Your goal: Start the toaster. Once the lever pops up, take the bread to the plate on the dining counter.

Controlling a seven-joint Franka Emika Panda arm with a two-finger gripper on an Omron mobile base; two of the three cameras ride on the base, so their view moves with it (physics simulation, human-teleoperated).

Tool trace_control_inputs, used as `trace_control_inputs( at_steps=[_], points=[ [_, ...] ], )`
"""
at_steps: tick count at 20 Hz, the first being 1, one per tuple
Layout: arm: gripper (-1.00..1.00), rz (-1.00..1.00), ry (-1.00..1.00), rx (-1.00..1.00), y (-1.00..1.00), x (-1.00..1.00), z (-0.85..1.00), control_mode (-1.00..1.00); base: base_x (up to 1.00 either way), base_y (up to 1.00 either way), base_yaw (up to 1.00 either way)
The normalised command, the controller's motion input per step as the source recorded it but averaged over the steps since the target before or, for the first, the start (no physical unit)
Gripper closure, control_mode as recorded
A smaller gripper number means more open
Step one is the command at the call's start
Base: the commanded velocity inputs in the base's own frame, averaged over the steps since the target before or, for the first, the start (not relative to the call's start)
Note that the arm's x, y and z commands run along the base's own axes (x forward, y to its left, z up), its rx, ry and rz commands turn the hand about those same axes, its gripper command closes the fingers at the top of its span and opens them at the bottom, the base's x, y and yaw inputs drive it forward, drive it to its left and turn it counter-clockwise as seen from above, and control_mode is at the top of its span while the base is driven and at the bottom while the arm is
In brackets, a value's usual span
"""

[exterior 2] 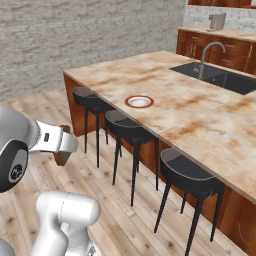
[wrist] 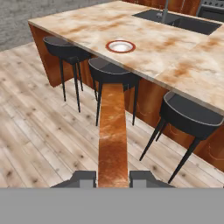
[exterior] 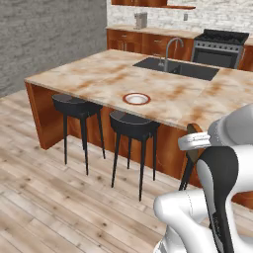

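My gripper [wrist: 112, 177] is shut on the bread [wrist: 112, 131], a tan slice with a brown crust, seen edge-on and sticking forward from the fingers. From the base cameras the bread [exterior: 191, 154] [exterior 2: 62, 156] hangs under the hand over the wood floor, short of the dining counter [exterior: 89, 74] [exterior 2: 200, 125] [wrist: 87, 26]. The plate [exterior: 136, 99] [exterior 2: 139, 101] [wrist: 120, 46], white with a red-brown rim, sits near the counter's front edge, straight ahead of the bread. The toaster is out of view.
Black bar stools [exterior: 76, 106] [exterior: 133, 126] [exterior 2: 192, 175] stand along the counter's near side, below the plate. A dark sink [exterior: 178, 68] with a steel faucet [exterior 2: 207, 52] lies farther back. A stove [exterior: 220, 47] and a small grey appliance [exterior: 141, 20] stand by the far wall.
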Motion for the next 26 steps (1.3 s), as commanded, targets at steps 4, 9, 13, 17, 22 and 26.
trace_control_inputs(
  at_steps=[4, 9, 13, 17, 22, 26],
  points=[
    [1.00, 0.00, 0.00, 0.00, 0.00, 0.00, 0.00, 1.00, 0.54, 0.76, -0.74],
    [1.00, 0.00, 0.00, 0.00, 0.00, 0.00, 0.00, 1.00, 0.53, 0.95, -0.65],
    [1.00, 0.00, 0.00, 0.00, 0.00, 0.00, 0.00, 1.00, 0.50, 1.00, -0.56],
    [1.00, 0.00, 0.00, 0.00, 0.00, 0.00, 0.00, 1.00, 0.49, 1.00, -0.46],
    [1.00, 0.00, 0.00, 0.00, 0.00, 0.00, 0.00, 1.00, 0.53, 0.92, -0.33],
    [1.00, 0.00, 0.00, 0.00, 0.00, 0.00, 0.00, 1.00, 0.67, 0.12, -0.16]
  ],
)
